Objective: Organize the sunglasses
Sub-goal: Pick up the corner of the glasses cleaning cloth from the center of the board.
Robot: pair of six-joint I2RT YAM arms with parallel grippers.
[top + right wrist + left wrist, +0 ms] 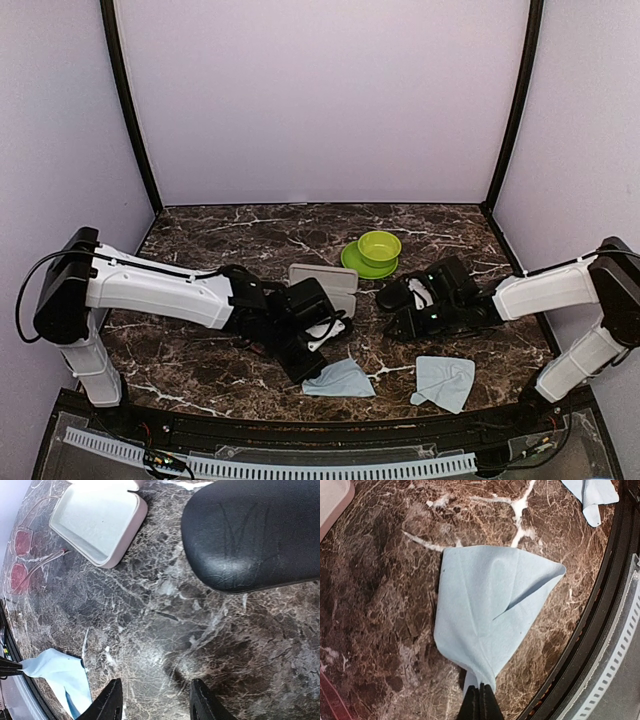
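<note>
The red-pink sunglasses (pixel 22 555) lie flat on the marble at the left edge of the right wrist view, beside the open pink case (pixel 95 522). No black-framed sunglasses show in any view. My left gripper (pixel 481 692) is shut on a corner of a light blue cloth (pixel 495 615), which spreads out on the table ahead of it; from above the left gripper (pixel 305 368) and the cloth (pixel 340 380) sit near the front middle. My right gripper (pixel 156 705) stands open over bare marble with nothing between its fingers, just short of the black oval case (pixel 255 530).
A green bowl on a green plate (pixel 378 250) stands at the back middle. The pink case (pixel 322 278) lies open behind the left arm. A second blue cloth (pixel 445 382) lies front right. The table's black front rim (pixel 600 630) runs close to the left gripper.
</note>
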